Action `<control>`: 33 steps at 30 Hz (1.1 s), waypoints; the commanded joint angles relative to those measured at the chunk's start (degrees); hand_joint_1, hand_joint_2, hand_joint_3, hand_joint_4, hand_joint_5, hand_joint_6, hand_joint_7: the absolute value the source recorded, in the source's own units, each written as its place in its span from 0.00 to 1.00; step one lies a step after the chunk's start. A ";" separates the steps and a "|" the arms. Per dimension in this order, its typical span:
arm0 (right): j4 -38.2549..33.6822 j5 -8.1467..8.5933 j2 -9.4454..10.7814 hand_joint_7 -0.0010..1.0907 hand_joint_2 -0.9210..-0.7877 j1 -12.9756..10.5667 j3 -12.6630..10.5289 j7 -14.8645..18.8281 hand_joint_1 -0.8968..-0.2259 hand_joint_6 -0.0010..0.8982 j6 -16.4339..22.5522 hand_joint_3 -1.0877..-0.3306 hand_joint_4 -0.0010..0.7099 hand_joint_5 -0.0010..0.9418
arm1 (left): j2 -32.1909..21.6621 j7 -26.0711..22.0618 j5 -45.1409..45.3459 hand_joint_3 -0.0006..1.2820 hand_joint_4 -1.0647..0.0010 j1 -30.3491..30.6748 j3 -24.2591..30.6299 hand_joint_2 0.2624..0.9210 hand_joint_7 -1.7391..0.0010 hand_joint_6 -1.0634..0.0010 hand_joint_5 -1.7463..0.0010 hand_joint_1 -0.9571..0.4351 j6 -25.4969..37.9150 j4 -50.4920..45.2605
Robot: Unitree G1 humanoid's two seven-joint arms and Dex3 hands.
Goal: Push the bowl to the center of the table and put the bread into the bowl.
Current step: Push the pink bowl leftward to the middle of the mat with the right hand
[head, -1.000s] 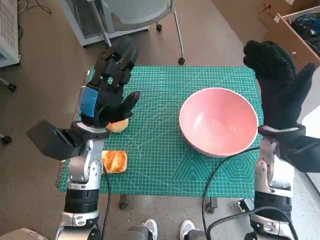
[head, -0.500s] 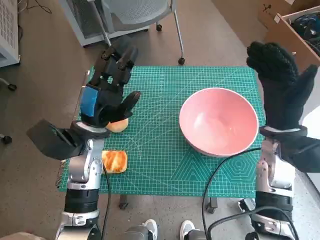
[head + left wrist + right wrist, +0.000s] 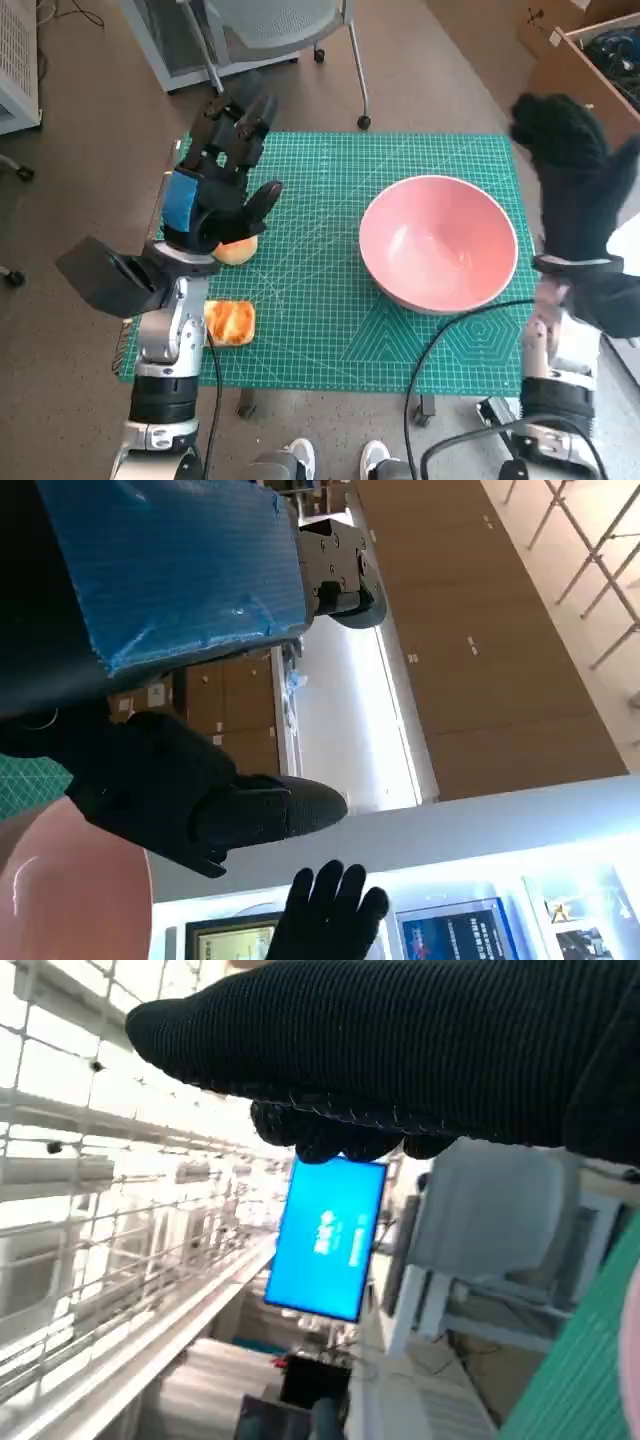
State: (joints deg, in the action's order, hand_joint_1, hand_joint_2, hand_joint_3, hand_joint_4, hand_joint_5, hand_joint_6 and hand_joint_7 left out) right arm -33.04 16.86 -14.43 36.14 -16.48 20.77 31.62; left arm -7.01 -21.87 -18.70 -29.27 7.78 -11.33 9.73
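A pink bowl (image 3: 438,243) sits on the right half of the green cutting mat (image 3: 320,180). A round bread roll (image 3: 237,251) lies at the mat's left side, partly under my left hand (image 3: 215,180). A second, flatter piece of bread (image 3: 229,323) lies near the front left corner. My left hand is raised above the roll, fingers spread, holding nothing. My right hand (image 3: 575,180) is upright beyond the bowl's right rim, open, apart from the bowl. The left wrist view shows the bowl's rim (image 3: 70,880) and the gloved right hand (image 3: 325,915).
An office chair (image 3: 270,30) stands behind the table. A cardboard box (image 3: 585,60) sits at the back right. A black cable (image 3: 440,350) runs over the front edge by my right arm. Shoes of a person (image 3: 300,460) show below the table front.
My right hand has drifted to the right, away from the bowl's rim. My left hand, the bowl and both breads have stayed put.
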 commanded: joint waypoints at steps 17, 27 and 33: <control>-30.67 -2.11 -3.23 0.27 0.00 4.99 -3.94 -7.21 0.45 0.15 2.50 0.43 0.29 0.01 | -0.24 -0.22 -0.52 0.42 1.00 -0.66 0.27 0.65 0.69 1.00 0.92 0.40 0.13 -0.70; -36.27 -1.03 -1.55 0.26 0.00 5.58 -4.74 -6.26 0.49 0.16 -1.27 0.40 0.30 0.01 | -0.41 -0.18 -0.95 0.42 1.00 -0.14 0.28 0.65 0.68 1.00 0.92 0.40 1.20 -1.98; -38.47 -1.09 -0.10 0.25 0.00 5.80 -5.04 -5.12 0.50 0.16 -3.35 0.39 0.29 0.00 | -0.52 -0.09 -1.05 0.42 1.00 0.50 0.44 0.65 0.68 1.00 0.92 0.40 1.90 -3.17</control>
State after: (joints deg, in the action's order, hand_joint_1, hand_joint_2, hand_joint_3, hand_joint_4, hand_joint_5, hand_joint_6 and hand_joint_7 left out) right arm -69.57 15.57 -15.98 42.22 -21.20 14.93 30.31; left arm -7.08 -21.97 -19.10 -29.28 7.85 -9.97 7.78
